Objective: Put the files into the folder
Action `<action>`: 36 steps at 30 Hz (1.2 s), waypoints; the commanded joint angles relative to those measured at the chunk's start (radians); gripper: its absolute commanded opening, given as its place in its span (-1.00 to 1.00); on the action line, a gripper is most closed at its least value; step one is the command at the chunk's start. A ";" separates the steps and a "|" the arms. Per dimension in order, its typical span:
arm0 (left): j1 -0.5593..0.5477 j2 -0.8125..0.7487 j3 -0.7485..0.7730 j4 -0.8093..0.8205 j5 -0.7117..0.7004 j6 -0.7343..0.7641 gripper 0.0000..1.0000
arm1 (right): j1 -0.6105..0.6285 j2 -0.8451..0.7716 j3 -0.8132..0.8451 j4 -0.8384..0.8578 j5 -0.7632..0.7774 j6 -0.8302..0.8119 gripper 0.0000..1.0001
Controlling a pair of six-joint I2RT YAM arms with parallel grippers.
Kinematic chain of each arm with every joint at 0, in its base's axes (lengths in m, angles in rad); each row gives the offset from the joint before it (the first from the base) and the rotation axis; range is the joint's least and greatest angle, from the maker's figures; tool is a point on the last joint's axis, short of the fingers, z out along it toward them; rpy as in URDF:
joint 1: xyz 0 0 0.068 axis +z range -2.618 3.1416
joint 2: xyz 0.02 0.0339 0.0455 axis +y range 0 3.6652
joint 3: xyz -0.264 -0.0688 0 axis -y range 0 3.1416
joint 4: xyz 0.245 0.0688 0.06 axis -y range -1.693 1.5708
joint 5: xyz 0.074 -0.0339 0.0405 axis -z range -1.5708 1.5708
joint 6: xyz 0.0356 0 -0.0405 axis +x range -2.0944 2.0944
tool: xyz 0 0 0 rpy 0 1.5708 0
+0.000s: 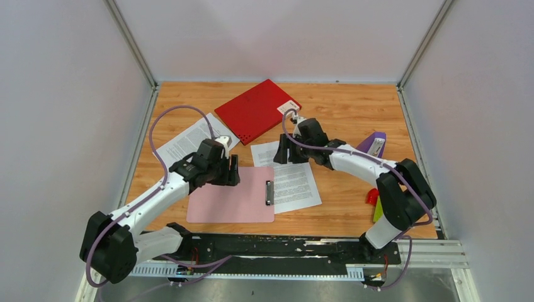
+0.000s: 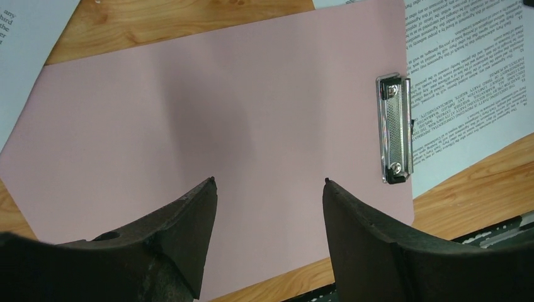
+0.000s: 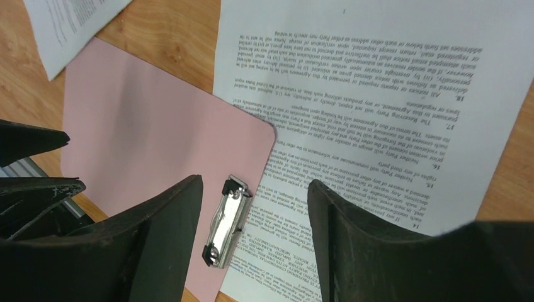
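The red folder [image 1: 255, 112] lies closed at the back of the table, its white label [image 1: 288, 106] at its right corner. One printed file [image 1: 186, 141] lies at the left. Another file [image 1: 296, 182] [image 3: 378, 94] [image 2: 466, 69] lies in the middle, its left edge under the pink clipboard [image 1: 230, 195] [image 2: 220, 107] [image 3: 157, 132]. My left gripper [image 1: 234, 170] [image 2: 269, 182] hovers open over the clipboard, nothing between its fingers. My right gripper [image 1: 281, 153] [image 3: 255, 182] is open and empty above the metal clip [image 3: 227, 220] and the middle file.
A purple object [image 1: 373, 146] stands at the right. A small red piece [image 1: 372, 196] and a yellow-green one [image 1: 378, 212] lie near the right arm's base. White walls enclose three sides. A black rail [image 1: 283, 248] runs along the near edge.
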 commanded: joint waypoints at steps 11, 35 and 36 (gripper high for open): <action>0.000 -0.002 -0.069 0.121 0.083 -0.026 0.38 | 0.110 0.071 0.172 -0.185 0.270 -0.169 0.18; -0.100 0.596 0.323 0.443 0.290 -0.099 -1.00 | -0.207 -0.003 -0.028 -0.121 -0.057 -0.182 0.77; -0.102 0.619 0.337 0.444 0.289 -0.098 -1.00 | -0.208 -0.003 -0.039 -0.115 -0.058 -0.181 0.78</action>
